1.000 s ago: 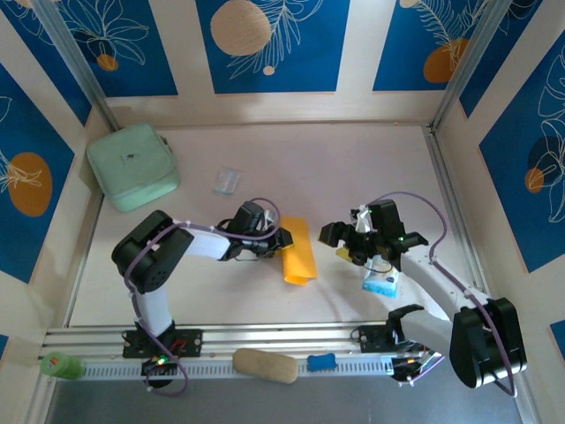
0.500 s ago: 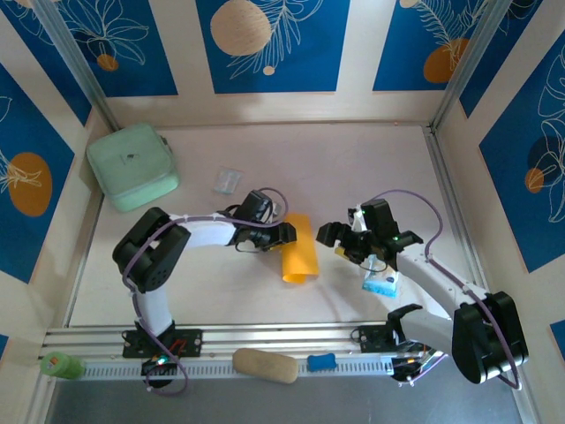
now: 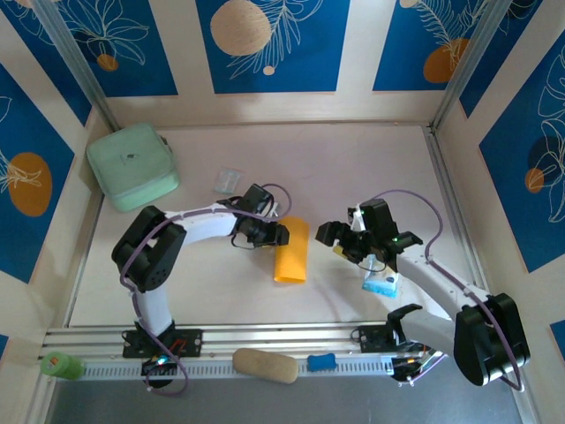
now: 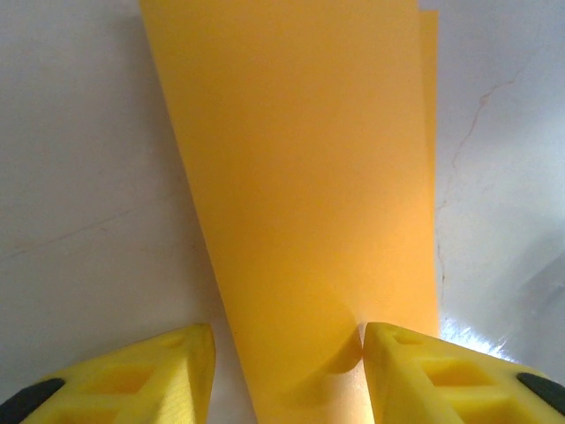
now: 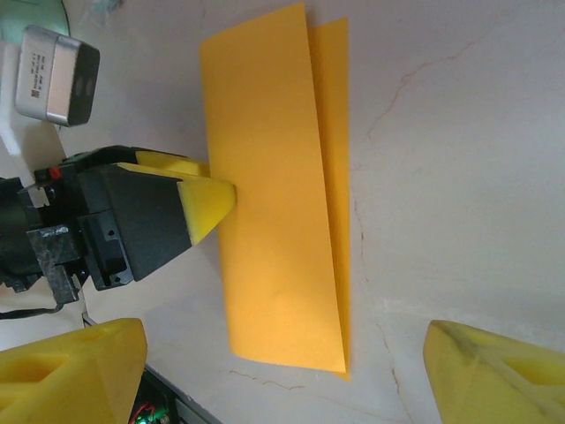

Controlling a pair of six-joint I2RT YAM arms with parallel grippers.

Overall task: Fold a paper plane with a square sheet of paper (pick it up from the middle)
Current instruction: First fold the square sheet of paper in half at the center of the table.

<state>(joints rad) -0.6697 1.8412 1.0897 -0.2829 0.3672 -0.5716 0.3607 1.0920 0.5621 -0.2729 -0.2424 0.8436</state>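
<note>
Orange paper (image 3: 291, 251) lies between spread left fingers (image 4: 441, 371) and spread right fingers (image 5: 71, 371) (blue packet (image 3: 381, 285) nearby, perhaps touching).

**Colour key, as I read it from my console.**
- Paper (image 3: 291, 251): plain orange-yellow, unprinted.
- Table (image 3: 353, 159): pale pinkish white with faint hairline veins.
- Pouch (image 3: 132, 166), ten o'clock: mint green.
- Packet (image 3: 381, 284), four o'clock: blue and white.
- Lump (image 3: 265, 365), six o'clock: tan.
- Walls (image 3: 309, 53): deep blue panels with white leaf outlines and orange or tan discs, set between cream strips.
- My left gripper (image 4: 287, 375) and right gripper (image 5: 282, 362): yellow-tipped on black bodies.
</note>
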